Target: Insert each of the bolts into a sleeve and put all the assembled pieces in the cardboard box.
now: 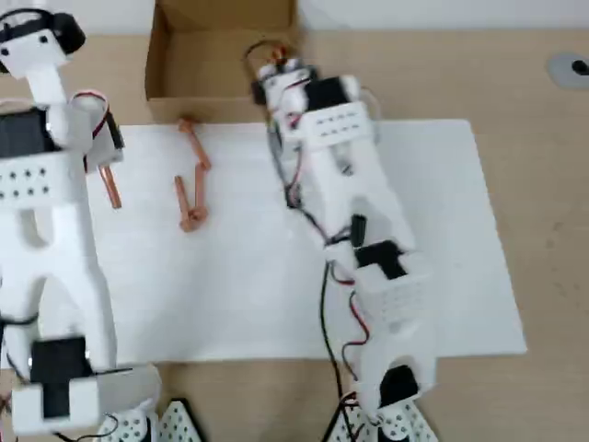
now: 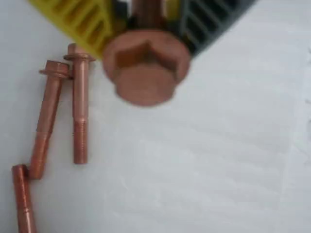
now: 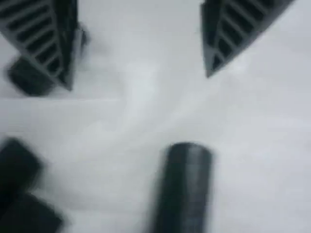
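Observation:
My left gripper (image 2: 146, 19), one finger yellow and one black, is shut on a copper bolt (image 2: 146, 65) whose hex head faces the camera. In the high view that bolt (image 1: 110, 188) hangs over the left part of the white mat (image 1: 258, 295). Three more bolts (image 2: 80, 107) (image 2: 46, 116) (image 2: 22, 199) lie on the mat beside it, also in the high view (image 1: 191, 180). My right gripper (image 3: 138, 73) is open above the mat near its far edge. A black sleeve (image 3: 184, 189) lies just ahead of it, another (image 3: 29, 77) by one fingertip, two more (image 3: 19, 189) to the side.
The open cardboard box (image 1: 161, 64) stands on the wooden table beyond the mat's far edge, just left of the right arm's wrist (image 1: 308, 101). Both arm bases sit at the near edge. The mat's middle and right side lie partly under the right arm.

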